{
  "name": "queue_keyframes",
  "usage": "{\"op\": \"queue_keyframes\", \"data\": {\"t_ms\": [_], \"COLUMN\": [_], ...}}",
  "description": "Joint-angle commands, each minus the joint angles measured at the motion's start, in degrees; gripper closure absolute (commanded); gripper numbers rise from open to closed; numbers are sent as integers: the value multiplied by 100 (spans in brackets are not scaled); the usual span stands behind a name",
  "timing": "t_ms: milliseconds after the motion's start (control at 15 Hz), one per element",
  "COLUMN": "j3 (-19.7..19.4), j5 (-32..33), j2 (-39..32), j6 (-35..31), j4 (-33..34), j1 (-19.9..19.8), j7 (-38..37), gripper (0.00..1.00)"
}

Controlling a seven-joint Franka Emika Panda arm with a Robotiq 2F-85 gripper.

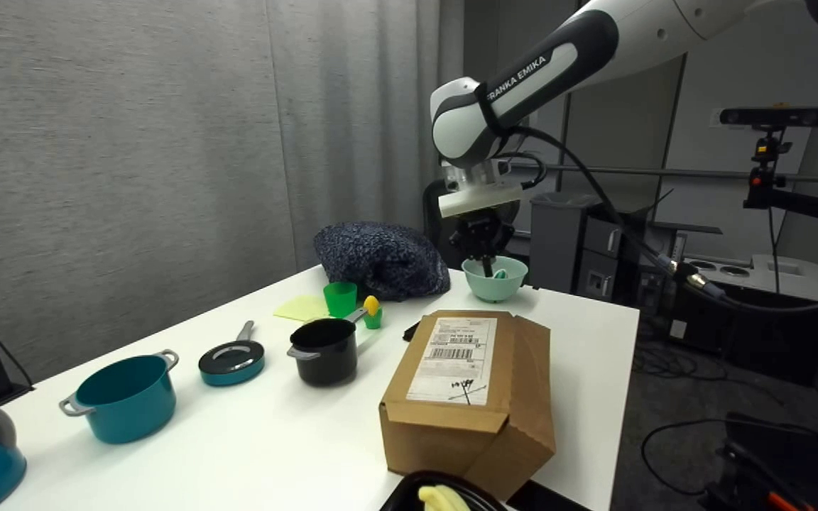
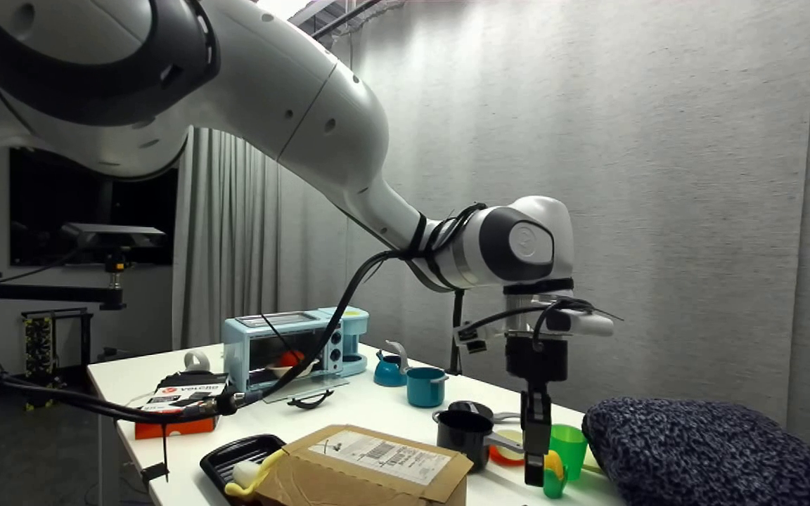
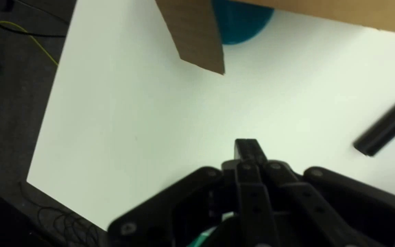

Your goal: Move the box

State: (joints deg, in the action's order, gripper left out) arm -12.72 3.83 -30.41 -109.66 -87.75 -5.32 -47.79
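The brown cardboard box (image 1: 451, 419) with a white label on top stands on the white table in an exterior view. It also shows at the bottom of an exterior view (image 2: 335, 471), cut off by the frame edge. In the wrist view only the box's edge (image 3: 341, 15) and a hanging flap (image 3: 199, 37) show at the top. My gripper (image 1: 487, 270) points down beyond the box, apart from it, and lines up with the mint bowl (image 1: 495, 285). In the wrist view the gripper's fingertips (image 3: 249, 147) are together with nothing between them.
A dark pillow (image 1: 380, 259), green cup (image 1: 340, 299), black pot (image 1: 325, 355) and teal pot (image 1: 125, 399) stand beside the box. A black tray (image 2: 236, 453) touches or nearly touches its end. A black cylinder (image 3: 384, 129) lies nearby. A toy oven (image 2: 292, 348) stands farther off.
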Motion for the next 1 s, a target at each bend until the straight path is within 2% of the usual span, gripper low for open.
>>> {"op": "queue_keyframes", "data": {"t_ms": [0, 133, 333, 533, 733, 933], "j3": [-83, -49, 93, 278, 393, 552], "j5": [66, 57, -415, -1112, -1445, -1442], "j2": [-12, -93, -12, -95, -7, 172], "j6": [-1004, -959, -1990, -2458, -2264, -1630], "j4": [-51, -26, -308, -286, -227, -145], "j1": [58, 43, -69, -111, -88, -88], "j7": [-549, -639, -772, -802, -658, -247], "gripper": [100, 100, 100, 100, 100, 100]}}
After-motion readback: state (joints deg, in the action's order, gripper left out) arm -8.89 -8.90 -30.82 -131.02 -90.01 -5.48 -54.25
